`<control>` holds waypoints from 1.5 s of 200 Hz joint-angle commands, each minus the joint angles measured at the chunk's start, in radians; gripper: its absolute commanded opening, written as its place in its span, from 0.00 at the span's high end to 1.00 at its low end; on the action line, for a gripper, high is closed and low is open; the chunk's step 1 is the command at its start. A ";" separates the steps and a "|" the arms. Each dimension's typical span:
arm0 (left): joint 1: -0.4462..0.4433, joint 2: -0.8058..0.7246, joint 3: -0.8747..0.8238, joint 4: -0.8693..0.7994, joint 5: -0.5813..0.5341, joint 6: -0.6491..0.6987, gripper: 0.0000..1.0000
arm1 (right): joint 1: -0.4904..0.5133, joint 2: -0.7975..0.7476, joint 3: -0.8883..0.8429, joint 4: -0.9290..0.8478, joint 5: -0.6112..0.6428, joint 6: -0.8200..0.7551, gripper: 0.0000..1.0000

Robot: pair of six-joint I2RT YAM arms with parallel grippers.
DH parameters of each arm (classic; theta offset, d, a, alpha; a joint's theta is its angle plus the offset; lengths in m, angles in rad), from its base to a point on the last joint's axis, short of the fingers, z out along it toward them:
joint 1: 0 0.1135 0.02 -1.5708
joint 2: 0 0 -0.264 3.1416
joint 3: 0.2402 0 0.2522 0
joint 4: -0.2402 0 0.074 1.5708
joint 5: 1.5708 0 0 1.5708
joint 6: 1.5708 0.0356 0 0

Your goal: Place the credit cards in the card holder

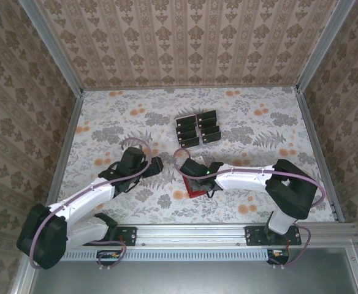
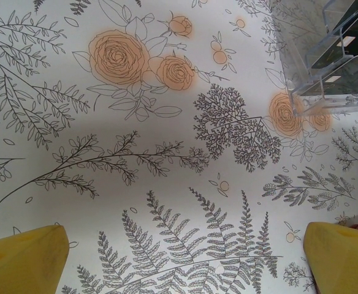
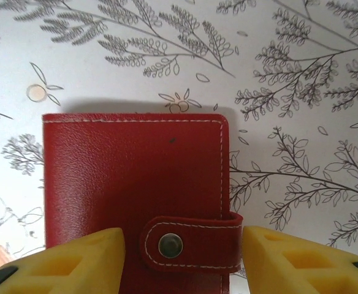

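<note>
Floral-print counter (image 1: 105, 116), patterned wallpaper on the three walls around it.

- Closed and flat near the front middle of the counter lies the card holder (image 3: 136, 196). It is red with pale stitching, and its snap tab (image 3: 191, 244) is fastened.
- You have the right tool (image 3: 182, 245) directly over it. The yellow fingers stand part-spread, one on each side of the snap tab, clamping nothing. Whether the tips touch the leather cannot be told from the wrist view.
- Behind the holder and well apart from it, the credit cards (image 1: 197, 128) stand in rows in a clear tray (image 2: 301, 92). They are black, some showing a pale mark.
- Your left tool (image 2: 185, 257) hangs left of the holder over bare counter. Its fingers are spread wide and empty, and the tray corner shows at the upper right of its wrist view.
</note>
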 commanded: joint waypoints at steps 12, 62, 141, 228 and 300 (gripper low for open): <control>-0.014 0.004 0.040 -0.023 -0.018 -0.012 0.00 | -0.002 0.036 -0.012 0.007 -0.008 -0.025 0.48; -0.025 0.001 0.047 -0.036 -0.027 -0.016 0.00 | -0.023 0.007 -0.042 0.015 -0.011 -0.024 0.59; -0.034 0.023 0.068 -0.043 -0.024 -0.015 0.00 | -0.029 -0.049 -0.053 -0.002 -0.015 -0.041 0.41; -0.038 0.038 0.067 -0.035 -0.022 -0.017 0.00 | 0.010 -0.019 0.030 -0.084 0.025 -0.104 0.49; -0.041 0.050 0.066 -0.028 -0.023 -0.016 0.00 | 0.011 0.013 0.022 -0.078 0.026 -0.105 0.53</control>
